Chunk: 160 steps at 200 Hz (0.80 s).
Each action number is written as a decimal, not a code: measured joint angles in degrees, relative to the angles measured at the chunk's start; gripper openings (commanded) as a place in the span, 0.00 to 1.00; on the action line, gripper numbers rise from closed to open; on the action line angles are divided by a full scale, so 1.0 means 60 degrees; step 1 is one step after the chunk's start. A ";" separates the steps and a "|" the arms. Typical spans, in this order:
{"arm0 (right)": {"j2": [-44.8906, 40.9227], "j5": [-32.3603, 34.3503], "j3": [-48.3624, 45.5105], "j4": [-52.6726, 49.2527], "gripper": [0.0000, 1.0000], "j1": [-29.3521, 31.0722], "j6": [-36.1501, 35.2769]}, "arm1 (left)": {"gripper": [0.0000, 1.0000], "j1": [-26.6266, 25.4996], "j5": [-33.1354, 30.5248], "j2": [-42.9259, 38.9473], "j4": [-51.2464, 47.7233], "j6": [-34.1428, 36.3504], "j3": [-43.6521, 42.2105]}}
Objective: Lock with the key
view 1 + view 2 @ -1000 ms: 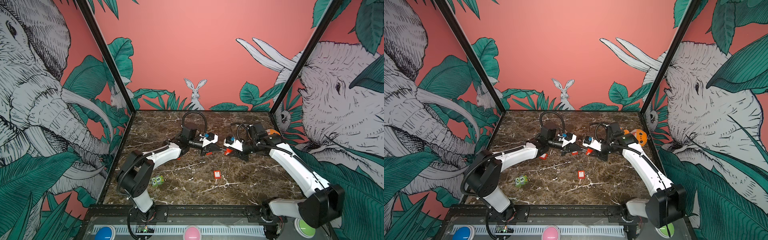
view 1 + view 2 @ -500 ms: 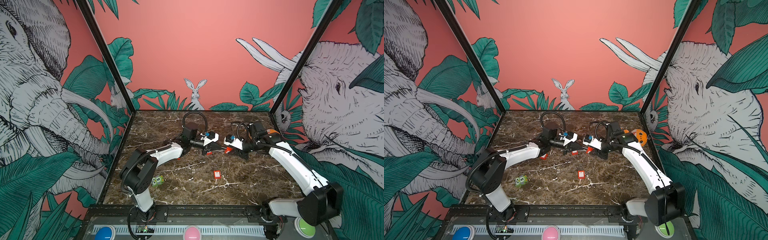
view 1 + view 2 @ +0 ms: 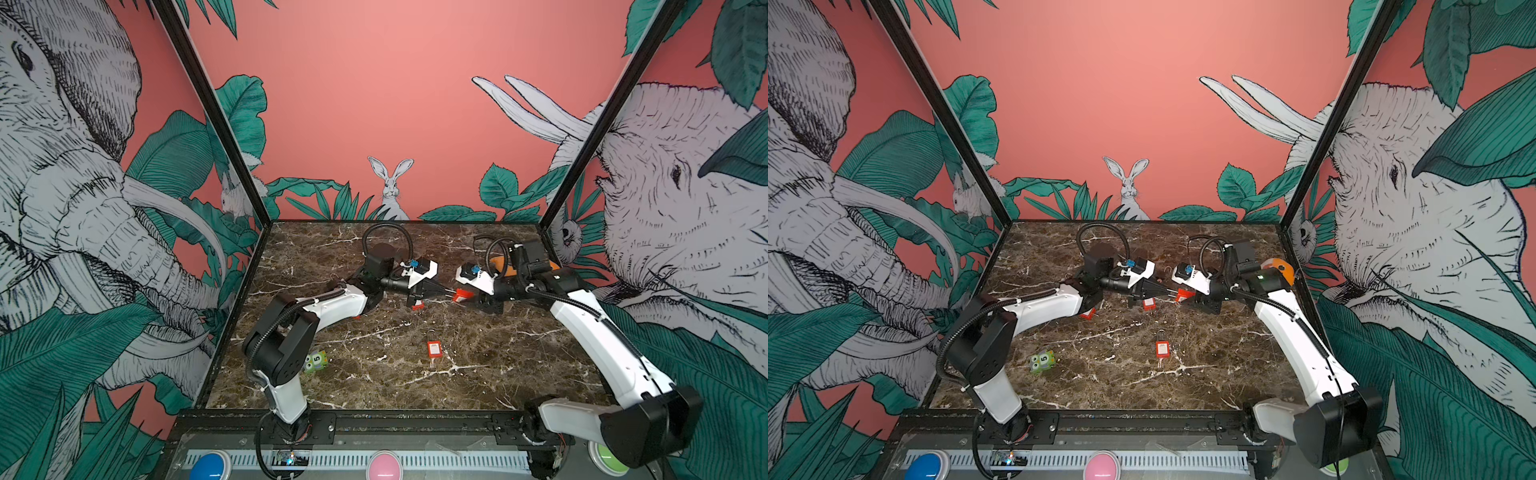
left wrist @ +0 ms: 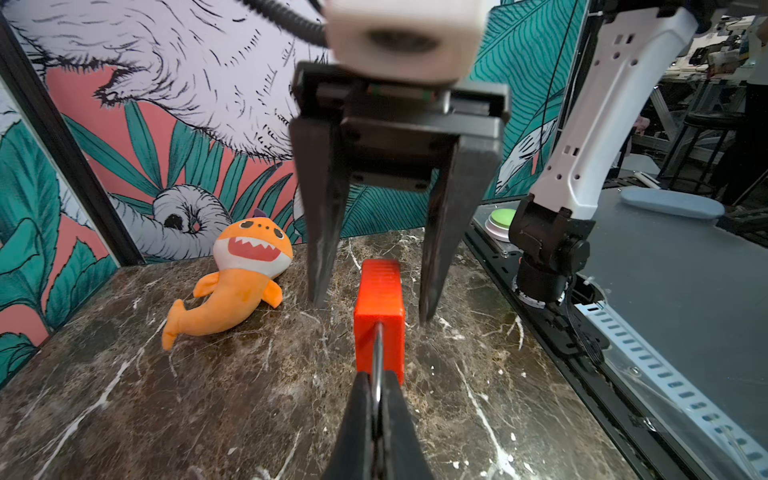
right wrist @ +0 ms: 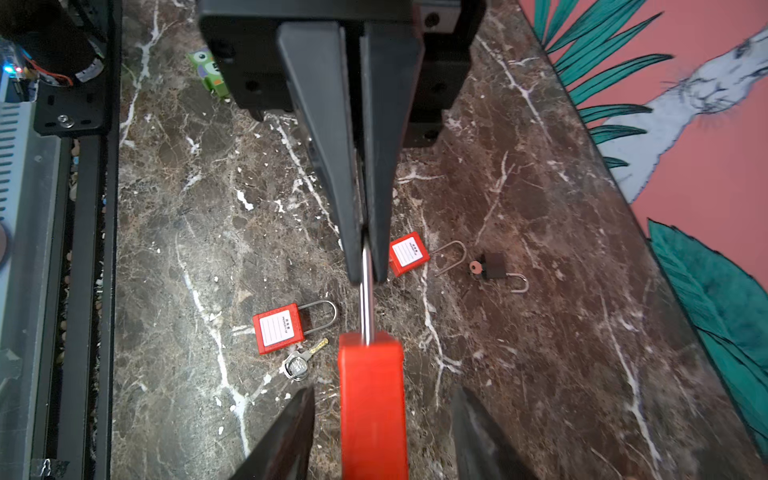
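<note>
We see left gripper (image 4: 376,399) pressed tight on shackle (image 5: 365,307) of red padlock (image 3: 462,294), above table (image 3: 374,386), toward 1 o'clock from centre; right gripper (image 5: 382,395) jaws spread, flanking body without contact; loose key (image 5: 297,365) beside spare padlock (image 5: 276,330).

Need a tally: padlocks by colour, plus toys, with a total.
Red padlocks: 3 (held red padlock, gripped by its shackle in the left gripper; two loose red padlocks on the marble)
Black padlock: 1
Toys: 2 (orange shark, green owl)
Total: 6
Not counted: a red thing half hidden under the left arm.
</note>
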 measured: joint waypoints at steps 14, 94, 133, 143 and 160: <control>-0.0368 -0.0182 0.0000 -0.0091 0.54 -0.0284 0.0149 | 0.00 0.0106 0.0025 0.0000 0.0091 -0.0040 0.0000; 0.0025 -0.0357 0.0066 -0.0630 0.37 -0.1027 0.0743 | 0.00 0.0244 0.0135 -0.0080 0.0069 0.0051 -0.0098; 0.0823 -0.0546 0.0404 -0.0965 0.35 -0.1027 0.0812 | 0.00 0.0244 0.0142 -0.0153 -0.0069 0.0259 -0.0120; 0.0911 -0.0608 0.0452 -0.1005 0.35 -0.1027 0.0816 | 0.00 0.0248 0.0142 -0.0168 -0.0113 0.0284 -0.0120; 0.0969 -0.0747 0.0470 -0.1078 0.32 -0.1027 0.0823 | 0.00 0.0248 0.0138 -0.0197 -0.0164 0.0299 -0.0120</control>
